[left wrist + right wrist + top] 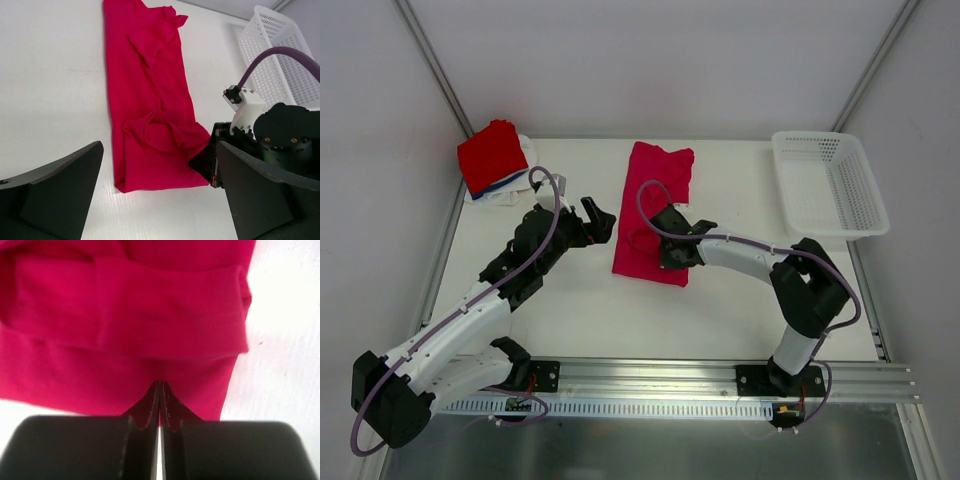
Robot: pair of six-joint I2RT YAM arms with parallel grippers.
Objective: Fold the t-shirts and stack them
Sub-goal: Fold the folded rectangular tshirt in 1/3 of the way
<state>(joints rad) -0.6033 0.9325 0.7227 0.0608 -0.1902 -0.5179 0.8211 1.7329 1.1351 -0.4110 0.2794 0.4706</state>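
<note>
One t-shirt half folded.
Folded stack [492, 155] sits done; your right claw [160, 387] is together at the crimson-pink t-shirt [655, 215], left claw [600, 215] apart.

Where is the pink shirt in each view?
Top external: the pink shirt lies in the centre, running away from the arms.
Left wrist: the shirt runs from the top edge down to lower centre.
Right wrist: the shirt fills the upper part.
Shared landmark: the right gripper, shut, at the shirt's near right corner.
</note>
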